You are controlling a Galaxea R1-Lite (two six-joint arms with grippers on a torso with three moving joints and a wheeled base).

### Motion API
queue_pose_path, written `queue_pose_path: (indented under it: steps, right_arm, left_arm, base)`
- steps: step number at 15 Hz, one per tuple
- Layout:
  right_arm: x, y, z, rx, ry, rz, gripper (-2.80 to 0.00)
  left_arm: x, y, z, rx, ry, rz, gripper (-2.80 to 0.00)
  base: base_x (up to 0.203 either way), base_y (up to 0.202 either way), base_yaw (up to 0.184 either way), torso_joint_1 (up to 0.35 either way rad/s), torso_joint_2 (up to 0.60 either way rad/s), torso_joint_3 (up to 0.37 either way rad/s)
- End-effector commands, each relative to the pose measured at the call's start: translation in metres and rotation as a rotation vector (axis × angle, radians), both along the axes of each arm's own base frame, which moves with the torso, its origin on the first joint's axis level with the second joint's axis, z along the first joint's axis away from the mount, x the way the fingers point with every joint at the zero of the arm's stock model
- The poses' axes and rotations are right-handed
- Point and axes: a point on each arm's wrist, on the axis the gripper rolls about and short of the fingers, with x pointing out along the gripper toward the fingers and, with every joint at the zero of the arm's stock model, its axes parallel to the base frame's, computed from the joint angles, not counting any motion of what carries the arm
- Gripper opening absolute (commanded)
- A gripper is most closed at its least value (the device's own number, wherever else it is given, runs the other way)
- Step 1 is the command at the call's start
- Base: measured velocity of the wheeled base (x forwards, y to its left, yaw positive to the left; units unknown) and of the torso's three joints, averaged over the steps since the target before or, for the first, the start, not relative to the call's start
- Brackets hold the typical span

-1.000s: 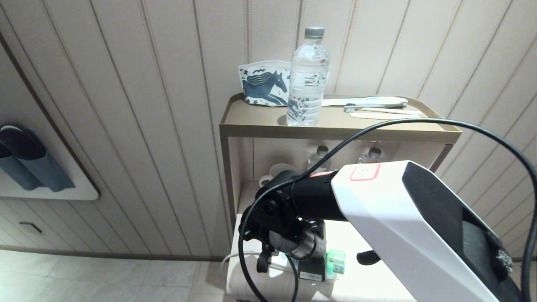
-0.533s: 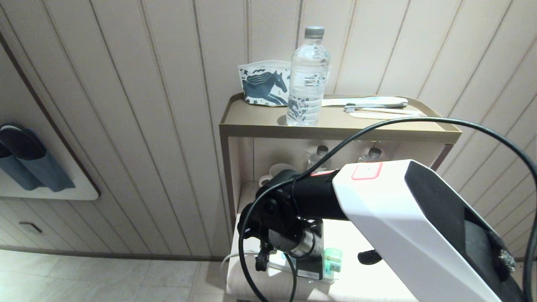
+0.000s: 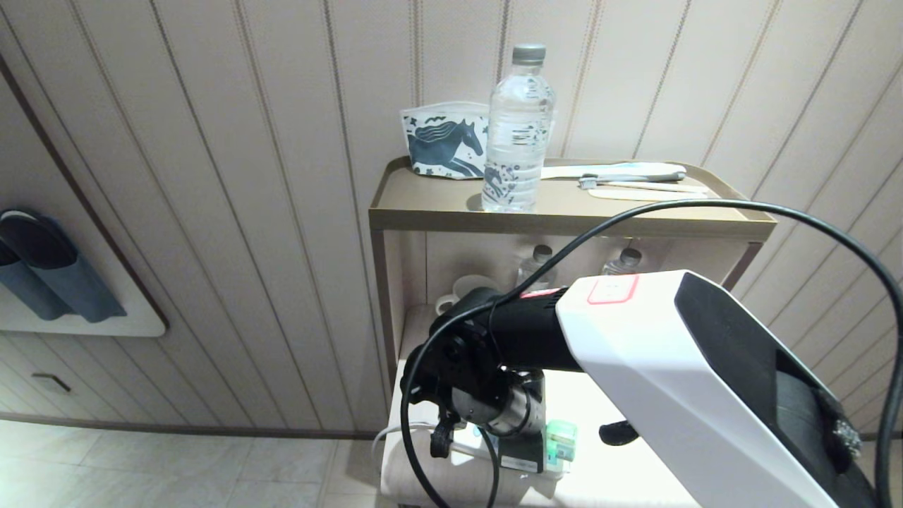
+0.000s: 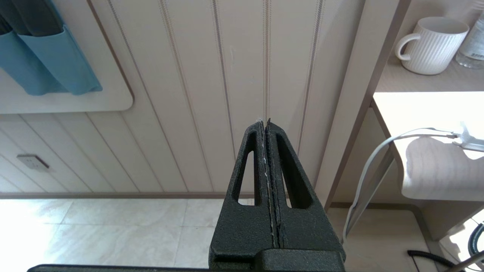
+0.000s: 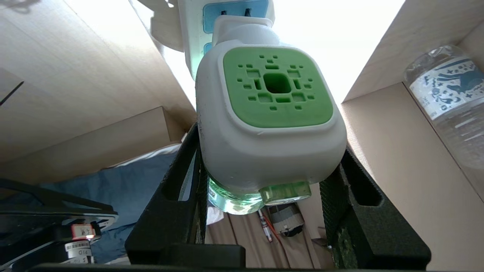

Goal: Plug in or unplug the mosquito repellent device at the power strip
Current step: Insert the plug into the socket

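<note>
The bedside shelf unit is carrying the white power strip on its lower ledge, where the right gripper is clamping the mosquito repellent device (prongs meeting a blue socket); the left gripper is idling beside the wall, fingers pressed together.

Water bottle on shelf unit's top shelf, pouch behind it toward left rear corner. Mug on lower shelf. Mosquito repellent device between right end effector fingers, against power strip at lower shelf's front edge.
</note>
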Motion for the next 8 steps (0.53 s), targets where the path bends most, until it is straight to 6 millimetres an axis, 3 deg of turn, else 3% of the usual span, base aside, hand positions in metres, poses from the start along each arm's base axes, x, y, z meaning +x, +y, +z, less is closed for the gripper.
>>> queue_pose_path:
  steps: [1,8]
  right_arm:
    - [-0.002,0.000,0.002,0.000,-0.007,-0.011,-2.80]
    - [-0.004,0.005,-0.019,-0.011,-0.025,-0.128,-2.80]
  left_arm:
    - [0.000,0.000,0.000,0.001,0.000,0.000,-2.80]
    - [0.000,0.000,0.000,0.001,0.000,0.000,-2.80]
  base:
    - [0.000,0.000,0.000,0.000,0.00,0.000]
    - [0.000,0.000,0.000,0.000,0.00,0.000]
